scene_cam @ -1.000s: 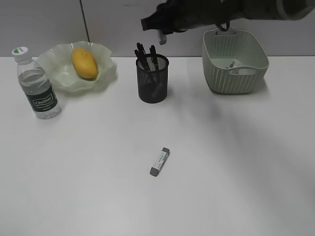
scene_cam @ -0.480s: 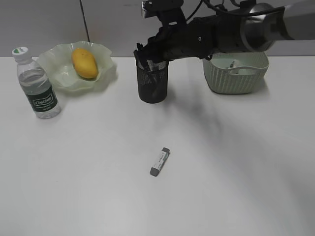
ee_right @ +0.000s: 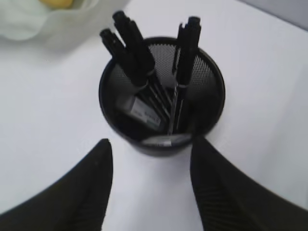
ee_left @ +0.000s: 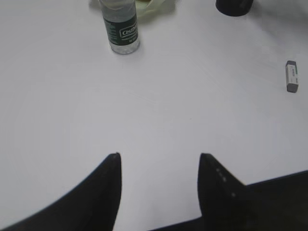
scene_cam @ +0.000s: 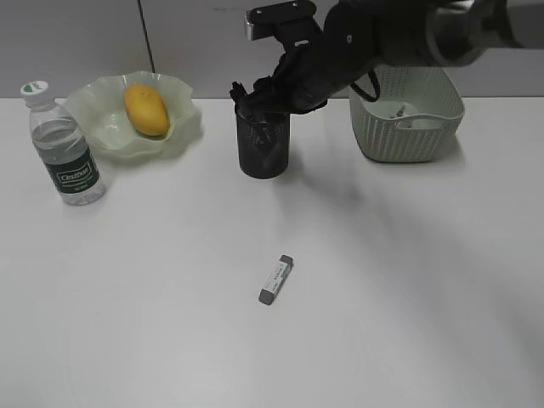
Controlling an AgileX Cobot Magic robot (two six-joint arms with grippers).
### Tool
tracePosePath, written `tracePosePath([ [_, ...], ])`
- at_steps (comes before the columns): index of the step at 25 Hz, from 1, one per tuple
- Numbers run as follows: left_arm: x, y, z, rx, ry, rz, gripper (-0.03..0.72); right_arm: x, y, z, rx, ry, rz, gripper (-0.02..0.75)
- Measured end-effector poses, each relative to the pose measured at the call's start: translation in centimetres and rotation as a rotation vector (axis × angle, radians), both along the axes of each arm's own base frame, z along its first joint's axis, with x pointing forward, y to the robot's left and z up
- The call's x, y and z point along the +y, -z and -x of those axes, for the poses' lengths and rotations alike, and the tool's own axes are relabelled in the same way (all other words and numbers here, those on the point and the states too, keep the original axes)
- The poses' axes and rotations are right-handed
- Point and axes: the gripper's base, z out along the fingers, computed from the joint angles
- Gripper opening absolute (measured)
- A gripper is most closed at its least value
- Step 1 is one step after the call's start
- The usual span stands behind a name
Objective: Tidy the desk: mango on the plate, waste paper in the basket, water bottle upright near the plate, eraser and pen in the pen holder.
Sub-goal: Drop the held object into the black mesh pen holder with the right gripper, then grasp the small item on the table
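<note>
My right gripper (scene_cam: 265, 92) hovers just above the black mesh pen holder (scene_cam: 263, 146), open and empty (ee_right: 151, 141). Black pens (ee_right: 132, 53) stand in the pen holder (ee_right: 211, 96), and an eraser (ee_right: 142, 109) lies at its bottom. A blurred grey-white piece (ee_right: 166, 140) shows at its near rim. Another eraser (scene_cam: 276, 280) lies on the desk (scene_cam: 170, 323). The mango (scene_cam: 146, 109) rests on the plate (scene_cam: 98, 119). The water bottle (scene_cam: 64, 144) stands upright beside it. Waste paper (scene_cam: 418, 122) lies in the basket (scene_cam: 406, 136). My left gripper (ee_left: 160, 155) is open over bare desk.
The left wrist view shows the bottle (ee_left: 121, 29) far ahead, the eraser (ee_left: 291, 76) at the right edge and the pen holder's base (ee_left: 234, 6) at the top. A grey wall runs behind the desk.
My right arm has come down over the pen holder. Its jaws have spread apart. The left gripper has not moved.
</note>
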Motion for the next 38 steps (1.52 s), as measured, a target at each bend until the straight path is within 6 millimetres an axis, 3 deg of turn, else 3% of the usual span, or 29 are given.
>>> tracePosePath([
  [5, 0.0, 0.0, 0.0, 0.0, 0.0, 0.0, 0.391, -1.2, -3.5, 1.9, 0.184, -0.029, 0.144, 0.422],
  [10, 0.0, 0.0, 0.0, 0.0, 0.0, 0.0, 0.391, -3.6, -5.8, 3.6, 0.357, -0.009, 0.2, 0.424],
  [16, 0.0, 0.0, 0.0, 0.0, 0.0, 0.0, 0.391, -8.7, -8.3, 4.1, 0.451, 0.09, 0.162, 0.427],
  [20, 0.0, 0.0, 0.0, 0.0, 0.0, 0.0, 0.391, -12.9, -9.4, 6.0, 0.471, 0.17, 0.148, 0.427],
  [25, 0.0, 0.0, 0.0, 0.0, 0.0, 0.0, 0.391, -17.0, -10.9, 11.6, 0.417, 0.244, 0.108, 0.448],
  [31, 0.0, 0.0, 0.0, 0.0, 0.0, 0.001, 0.391, -19.1, -11.8, 19.5, 0.316, 0.273, 0.052, 0.575],
  [38, 0.0, 0.0, 0.0, 0.0, 0.0, 0.001, 0.391, -21.2, -12.4, 27.7, 0.17, 0.294, -0.027, 0.587],
])
